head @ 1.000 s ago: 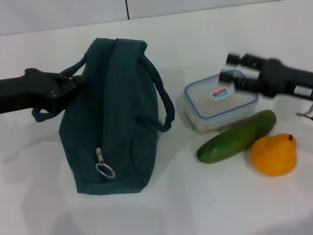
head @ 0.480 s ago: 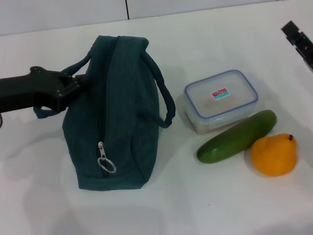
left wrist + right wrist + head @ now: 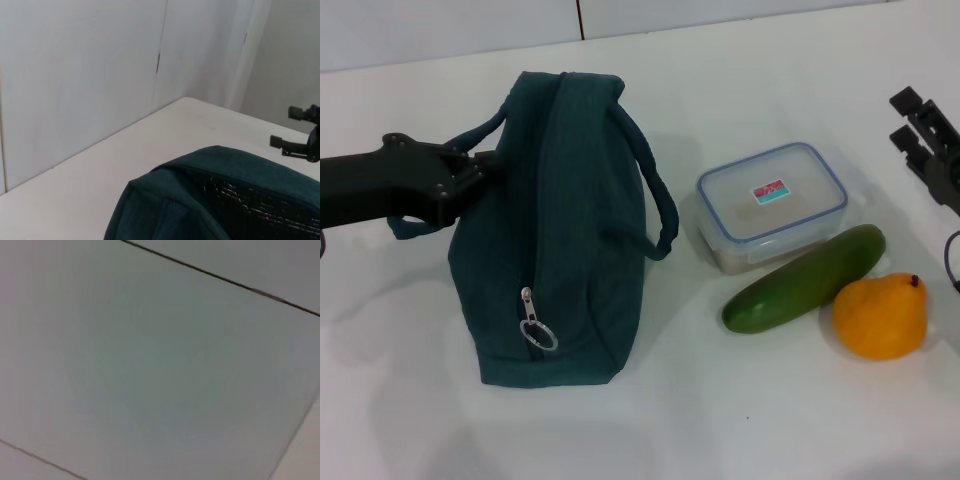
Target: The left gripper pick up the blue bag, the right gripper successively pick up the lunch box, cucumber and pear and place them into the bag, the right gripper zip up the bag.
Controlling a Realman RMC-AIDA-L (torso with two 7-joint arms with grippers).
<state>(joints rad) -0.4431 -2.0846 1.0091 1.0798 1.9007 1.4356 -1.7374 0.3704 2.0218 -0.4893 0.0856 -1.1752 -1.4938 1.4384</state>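
Observation:
The blue bag point(image 3: 560, 220) lies on the white table point(image 3: 740, 60), its zipper ring pull point(image 3: 535, 332) at the near end. My left gripper point(image 3: 470, 176) presses into the bag's left side at its handle and looks shut on it. The left wrist view shows the bag point(image 3: 200, 200) from close by, with shiny lining in its top. The lunch box point(image 3: 772, 204), the cucumber point(image 3: 805, 279) and the pear point(image 3: 881, 316) rest to the right of the bag. My right gripper point(image 3: 906, 118) hangs open and empty at the right edge, beyond the lunch box; it also shows as the right gripper point(image 3: 300, 136) farther off.
A white wall with a dark seam point(image 3: 578, 18) backs the table. The right wrist view shows only pale panels. Bare table lies in front of the bag and the food.
My right gripper has swung away from over the lunch box to the right edge. The left gripper and the bag have shifted slightly to the right.

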